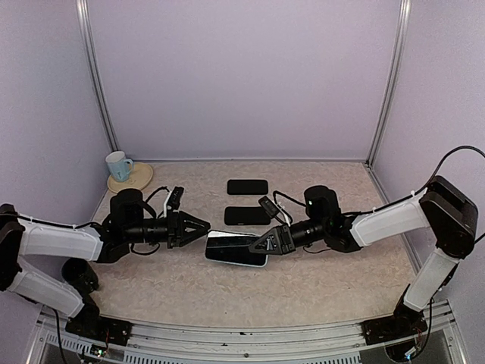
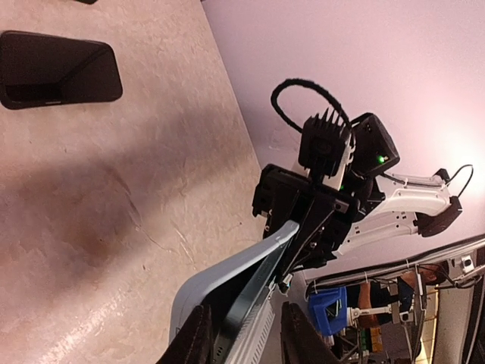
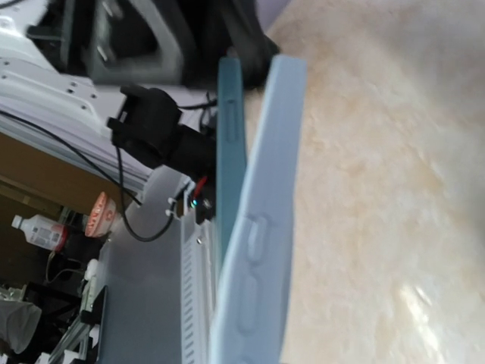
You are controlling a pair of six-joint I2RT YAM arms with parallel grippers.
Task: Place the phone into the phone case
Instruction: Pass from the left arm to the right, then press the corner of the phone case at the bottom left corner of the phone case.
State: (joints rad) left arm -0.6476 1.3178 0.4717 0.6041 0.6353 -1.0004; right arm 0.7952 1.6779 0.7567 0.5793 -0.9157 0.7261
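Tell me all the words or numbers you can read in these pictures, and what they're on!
No words or numbers can be read in any view.
Bottle label: too blurred to read.
Phone case: no writing shows.
Two black trays on the table: no writing shows.
Mug: no writing shows.

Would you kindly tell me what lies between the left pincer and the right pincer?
The light blue phone case bridges them, its ends at the left pincer and right pincer, clearest in the top external view.
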